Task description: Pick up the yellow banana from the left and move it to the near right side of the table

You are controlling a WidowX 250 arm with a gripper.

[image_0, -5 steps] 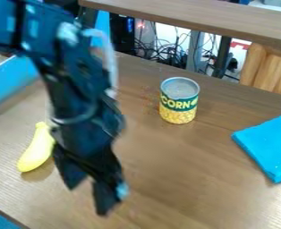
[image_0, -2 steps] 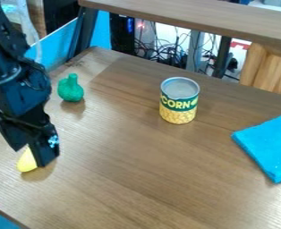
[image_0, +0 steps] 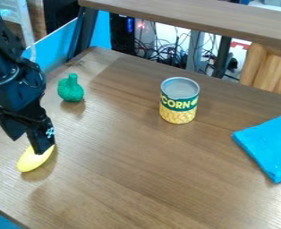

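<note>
As I look down at a slant from the fixed camera, my black gripper hangs at the left side of the wooden table, right over the yellow banana. Its two fingers show no broad gap between them, and I see nothing clamped there. One finger covers part of the banana from where I sit, so I can't tell whether it touches the peel. The banana lies on the tabletop, its rounded lower end pointing toward the near left and its upper part hidden behind the gripper.

Beyond the gripper and a bit to its right, I have a green toy vegetable standing on the table, squat and round with a stubby stem on top. Farther right, past the middle of the table, a corn can stands upright, its metal top facing up and its label green and yellow. Near the right edge of my view, a bright blue folded cloth lies flat, well apart from the can.

Behind the far edge of the table, I see a raised wooden shelf running across, with a tangle of cables below it and a pale wooden panel toward the right.
</note>
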